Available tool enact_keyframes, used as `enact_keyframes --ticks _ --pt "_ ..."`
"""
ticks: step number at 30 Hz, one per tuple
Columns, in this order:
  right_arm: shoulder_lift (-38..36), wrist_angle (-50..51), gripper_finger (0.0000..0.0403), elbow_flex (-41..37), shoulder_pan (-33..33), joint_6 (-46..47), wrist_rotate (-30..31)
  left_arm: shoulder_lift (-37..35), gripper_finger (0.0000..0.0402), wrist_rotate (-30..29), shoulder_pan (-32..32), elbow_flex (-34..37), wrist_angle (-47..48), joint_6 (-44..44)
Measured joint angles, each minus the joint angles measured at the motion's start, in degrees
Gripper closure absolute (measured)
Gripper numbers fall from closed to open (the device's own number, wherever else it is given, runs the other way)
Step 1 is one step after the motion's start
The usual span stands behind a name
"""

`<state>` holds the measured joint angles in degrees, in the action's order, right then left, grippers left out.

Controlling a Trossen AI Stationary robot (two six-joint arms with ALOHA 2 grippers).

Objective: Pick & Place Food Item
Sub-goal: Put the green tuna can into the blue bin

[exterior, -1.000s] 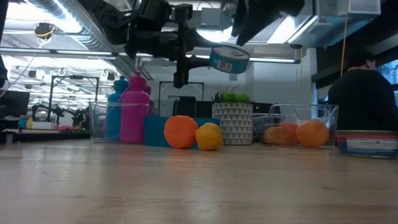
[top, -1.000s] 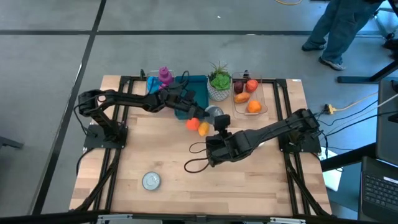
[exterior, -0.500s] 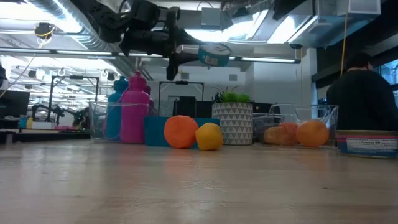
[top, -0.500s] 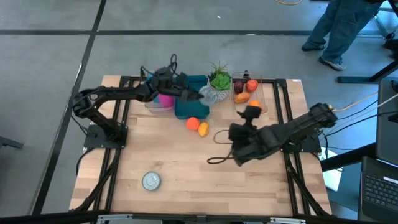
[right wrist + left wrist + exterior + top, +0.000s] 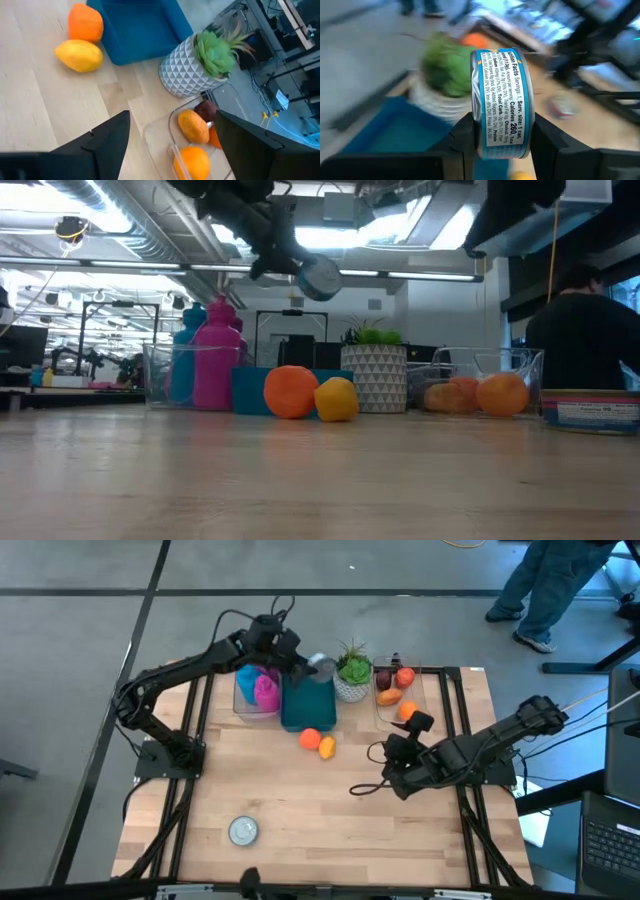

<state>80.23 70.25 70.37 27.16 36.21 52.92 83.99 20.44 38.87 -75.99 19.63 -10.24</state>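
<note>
Left claw holds a can in the air above the blue bin.

The left claw (image 5: 502, 142) is clenched on a short round can (image 5: 502, 102), its fingers pressing the flat ends; the can has a blue-and-white label with small nutrition print and a silver rim. Below it lies the blue bin (image 5: 307, 705), just beyond it a potted plant (image 5: 352, 673). The right claw (image 5: 170, 142) hangs spread wide and empty, with an orange (image 5: 85, 22), a lemon (image 5: 79, 55) and a clear tray (image 5: 160, 135) of fruit ahead of it.
</note>
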Motion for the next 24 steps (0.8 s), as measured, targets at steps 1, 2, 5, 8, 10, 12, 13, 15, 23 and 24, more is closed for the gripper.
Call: enact_keyframes --ticks 1,2,5,8,10,12,13,15,23,24 --pt "-0.38 -0.22 0.0117 -0.97 0.0 0.73 -0.01 0.17 0.0286 -2.7 0.05 -1.07 2.22 1.36" --pt "-0.62 -0.22 0.0117 -1.77 0.0 1.03 -0.01 0.44 0.0286 -5.11 0.05 -2.09 4.36 2.62" --pt "-0.97 -1.83 0.0117 -3.22 0.0 1.26 1.09 2.17 0.0286 -9.47 0.05 -3.83 8.57 4.46" --pt "-1.4 -3.54 0.0117 -4.21 -0.06 0.83 2.15 4.35 0.0286 -10.79 -0.16 -4.07 9.38 4.45" --pt "-1.49 -3.8 0.0117 -4.67 -0.4 0.85 2.15 6.3 0.0286 -12.2 -0.48 -4.1 9.83 3.82" --pt "-1.49 -3.85 0.0117 -4.94 -0.45 0.95 2.15 8.62 0.0286 -13.14 -0.69 -4.1 10.13 3.67" --pt "-1.49 -3.85 0.0117 -5.03 -0.48 1.07 2.15 9.64 0.0286 -13.46 -0.85 -4.08 10.26 3.83" --pt "-1.49 -3.86 0.0117 -5.07 -0.46 1.09 2.13 11.72 0.0286 -14.55 -1.22 -4.21 10.41 4.39" --pt "-1.49 -3.86 0.0117 -5.07 -0.46 1.91 2.07 21.12 0.0286 -23.84 -3.36 -13.91 20.44 9.67" --pt "-1.49 -3.88 0.0117 -5.07 -0.45 2.1 1.97 22.19 0.0286 -24.73 -3.67 -15.38 21.66 10.31"
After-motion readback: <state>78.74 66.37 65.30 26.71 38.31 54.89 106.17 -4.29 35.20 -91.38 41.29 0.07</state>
